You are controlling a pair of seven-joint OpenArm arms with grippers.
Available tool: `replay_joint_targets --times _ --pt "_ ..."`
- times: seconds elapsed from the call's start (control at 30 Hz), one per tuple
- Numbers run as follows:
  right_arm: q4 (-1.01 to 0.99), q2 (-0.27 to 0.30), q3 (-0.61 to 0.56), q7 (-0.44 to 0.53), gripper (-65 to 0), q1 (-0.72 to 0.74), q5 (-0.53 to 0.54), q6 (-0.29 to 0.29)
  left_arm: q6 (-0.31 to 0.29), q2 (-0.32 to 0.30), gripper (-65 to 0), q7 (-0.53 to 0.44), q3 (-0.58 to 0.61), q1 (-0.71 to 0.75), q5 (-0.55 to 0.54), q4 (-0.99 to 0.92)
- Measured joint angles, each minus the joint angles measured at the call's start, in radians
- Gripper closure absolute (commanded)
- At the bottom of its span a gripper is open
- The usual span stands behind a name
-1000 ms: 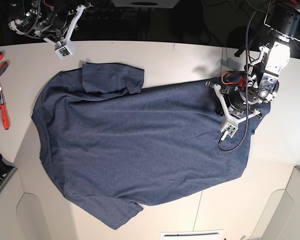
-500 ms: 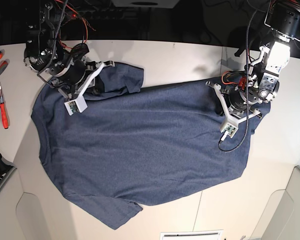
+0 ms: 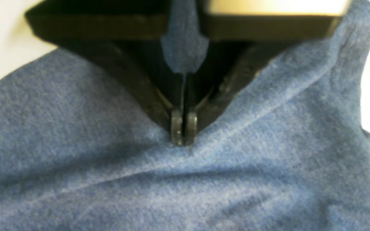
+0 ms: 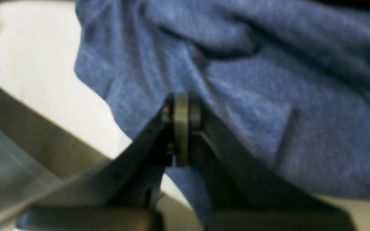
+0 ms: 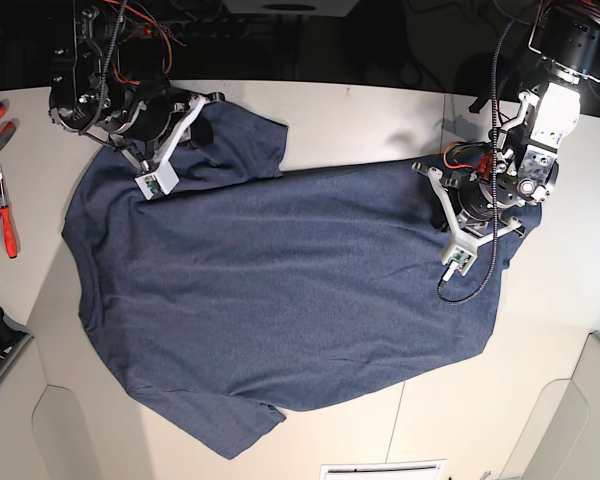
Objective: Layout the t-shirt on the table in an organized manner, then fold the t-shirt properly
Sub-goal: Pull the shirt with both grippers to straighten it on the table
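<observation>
T-shirt [image 5: 280, 290] fabric, heathered navy, covers most of the off-white table [image 5: 380, 110], spread nearly flat with its collar toward the left edge, its hem toward the right, one sleeve at the near edge and the other sleeve at the far left bunched under an arm. Both arms sit at the far side of the cloth. The left gripper [image 3: 183, 128] presses its tips onto the hem corner at the far right, jaws drawn fully together; in its wrist view a pucker of cloth rises around the tips and cloth shows between the fingers higher up, so it seems to pinch the shirt. The right gripper [image 4: 181, 106] is likewise fully closed at the far-left sleeve, though its blurred wrist view leaves unclear whether cloth is caught or merely pushed. The step in hand looks like flattening that sleeve: draw it outward and away from the body, low over the table, while the opposite corner stays anchored, so no fresh wrinkles form. Red-handled tools [image 5: 5, 225] lie at the left edge.
</observation>
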Motion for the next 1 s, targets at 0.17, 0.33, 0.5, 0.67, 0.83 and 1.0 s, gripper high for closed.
replay_joint_targets --times 0.17,0.33,0.5,0.67,0.83,1.0 --pt "0.047 0.061 0.000 -0.064 0.0 -0.045 0.009 0.002 0.000 0.000 0.0 0.008 0.000 -0.011 0.000 0.000" --pt "0.110 0.099 0.000 -0.195 0.0 -0.061 0.055 -0.012 0.000 0.000 0.0 0.015 0.000 -0.013 0.000 0.000" --pt "0.222 0.109 0.004 -0.307 0.0 -0.090 0.046 -0.008 0.000 0.001 0.0 0.038 0.000 -0.014 -0.001 0.000" --pt "0.391 0.107 0.076 -0.272 0.0 -0.095 0.058 -0.009 0.000 0.000 0.0 0.066 0.000 -0.016 0.001 0.019" --pt "0.544 0.107 0.146 -0.175 0.0 -0.091 0.088 -0.009 -0.005 0.001 0.0 0.102 0.005 0.006 0.008 0.143" --pt "0.570 0.060 0.146 -0.121 0.0 -0.006 0.114 -0.008 0.000 0.000 0.0 0.091 0.004 -0.006 0.008 0.317"
